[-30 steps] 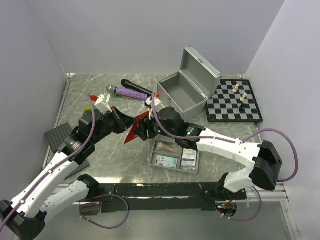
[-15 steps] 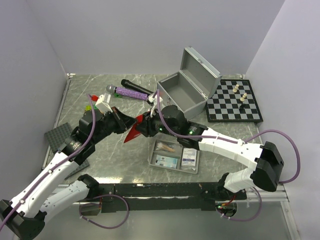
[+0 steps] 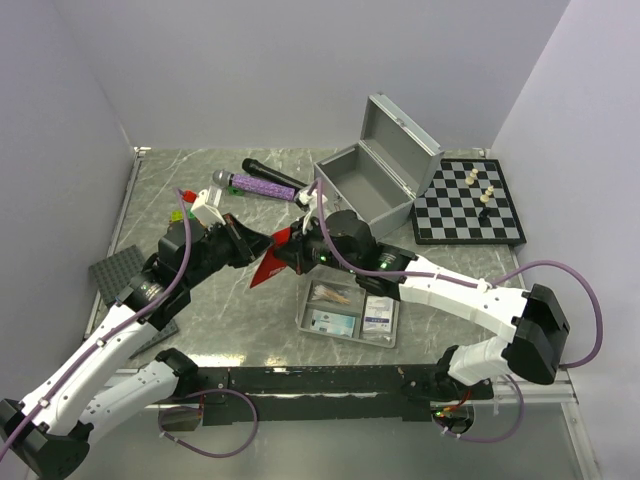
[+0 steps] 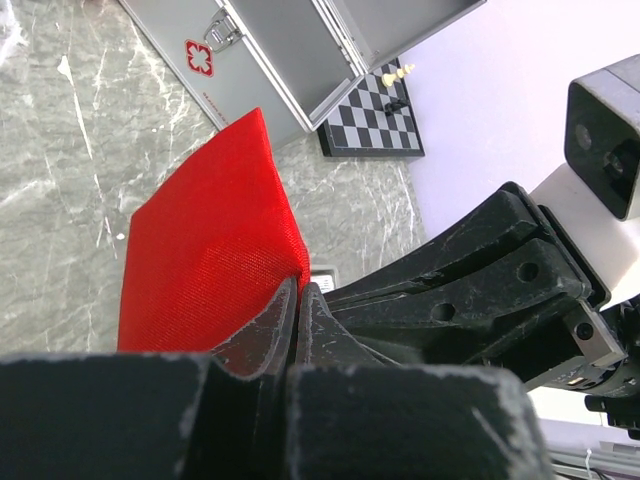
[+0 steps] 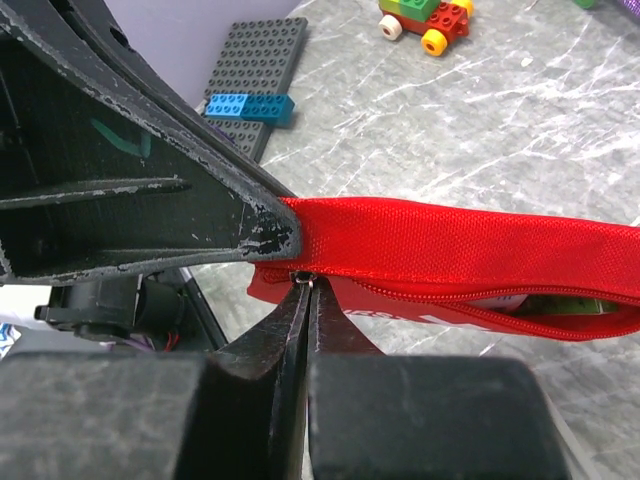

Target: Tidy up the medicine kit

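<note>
The red pouch (image 3: 268, 264) hangs above the table between both grippers, its zipper partly open with a packet showing inside (image 5: 560, 304). My left gripper (image 3: 261, 243) is shut on one end of the pouch (image 4: 205, 250); its tips (image 4: 297, 290) pinch the fabric edge. My right gripper (image 5: 305, 284) is shut on the small metal zipper pull at that same end of the pouch (image 5: 450, 243), right under the left fingers (image 5: 200, 190). The silver-grey case (image 3: 370, 182) stands open behind. The grey divided tray (image 3: 304, 318) with small packets (image 3: 334, 322) lies in front.
A chessboard (image 3: 470, 203) with a few pieces lies at the right. A black microphone (image 3: 268, 173) and a purple one (image 3: 262, 186) lie behind the pouch. A dark studded plate (image 5: 255, 70) with a blue brick (image 5: 250, 108) sits at the left, a toy brick car (image 5: 425, 18) beyond.
My right gripper has shut on the zipper pull. The left gripper has kept its hold on the pouch.
</note>
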{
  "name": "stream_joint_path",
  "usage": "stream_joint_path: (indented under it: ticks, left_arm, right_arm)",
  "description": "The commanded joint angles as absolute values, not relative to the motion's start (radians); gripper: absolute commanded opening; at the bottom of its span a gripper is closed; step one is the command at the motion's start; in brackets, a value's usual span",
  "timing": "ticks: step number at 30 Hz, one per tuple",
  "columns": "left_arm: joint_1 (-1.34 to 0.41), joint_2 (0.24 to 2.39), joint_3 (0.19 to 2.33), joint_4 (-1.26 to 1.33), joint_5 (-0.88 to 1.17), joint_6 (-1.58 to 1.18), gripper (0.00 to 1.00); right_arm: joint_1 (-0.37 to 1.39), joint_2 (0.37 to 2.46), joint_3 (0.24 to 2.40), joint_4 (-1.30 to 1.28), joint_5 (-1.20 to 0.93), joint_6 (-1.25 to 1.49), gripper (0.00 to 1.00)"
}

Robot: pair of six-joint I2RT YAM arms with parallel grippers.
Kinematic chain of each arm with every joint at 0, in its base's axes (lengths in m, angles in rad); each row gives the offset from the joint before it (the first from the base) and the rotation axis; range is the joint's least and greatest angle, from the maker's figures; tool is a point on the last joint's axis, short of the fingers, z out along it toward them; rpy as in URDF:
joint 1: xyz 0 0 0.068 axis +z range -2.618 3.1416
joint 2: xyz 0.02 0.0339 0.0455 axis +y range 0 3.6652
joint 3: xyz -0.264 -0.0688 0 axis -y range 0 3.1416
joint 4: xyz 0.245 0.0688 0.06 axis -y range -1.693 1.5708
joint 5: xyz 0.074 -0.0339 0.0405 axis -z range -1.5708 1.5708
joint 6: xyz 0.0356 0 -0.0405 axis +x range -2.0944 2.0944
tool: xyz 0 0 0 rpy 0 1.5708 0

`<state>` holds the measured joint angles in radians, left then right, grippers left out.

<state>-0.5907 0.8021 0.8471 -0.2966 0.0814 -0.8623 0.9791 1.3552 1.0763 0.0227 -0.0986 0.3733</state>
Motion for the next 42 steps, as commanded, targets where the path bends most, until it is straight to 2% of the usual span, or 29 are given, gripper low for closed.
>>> stream_joint_path:
  ticks: [1, 19, 30, 31, 32, 33, 35, 36, 38, 42]
  left_arm:
    - [-0.600, 0.778, 0.882, -0.262, 0.100, -0.870, 0.01]
    - [-0.600, 0.746, 0.884, -0.287, 0.101, -0.827, 0.01]
    - [-0.600, 0.669, 0.928, -0.365, 0.086, -0.738, 0.01]
    - [-0.598, 0.661, 0.925, -0.368, 0.081, -0.732, 0.01]
    - [-0.600, 0.655, 0.922, -0.368, 0.081, -0.727, 0.01]
    - [-0.600, 0.650, 0.922, -0.365, 0.089, -0.720, 0.01]
    - [-0.600, 0.649, 0.920, -0.356, 0.109, -0.698, 0.01]
    - [-0.598, 0.650, 0.922, -0.353, 0.120, -0.680, 0.01]
    - [-0.598, 0.656, 0.934, -0.353, 0.135, -0.640, 0.01]
    - [-0.600, 0.661, 0.946, -0.310, 0.262, -0.505, 0.01]
  right_arm:
    - [0.960, 1.296, 1.063, 0.064, -0.060, 0.365, 0.00]
    - [0.910, 1.229, 0.980, 0.040, -0.035, 0.348, 0.00]
    - [0.572, 1.255, 0.893, 0.017, -0.053, 0.472, 0.00]
    - [0.566, 1.255, 0.894, 0.029, -0.101, 0.457, 0.05]
    - [0.571, 1.238, 0.891, 0.044, -0.115, 0.437, 0.30]
    - [0.583, 1.217, 0.879, 0.070, -0.124, 0.434, 0.50]
    - [0.601, 1.172, 0.862, 0.093, -0.135, 0.428, 0.71]
    - [0.603, 1.157, 0.864, 0.095, -0.162, 0.420, 0.87]
    - [0.604, 1.135, 0.882, 0.062, -0.190, 0.402, 0.93]
    - [0.603, 1.074, 0.850, 0.090, -0.282, 0.339, 0.96]
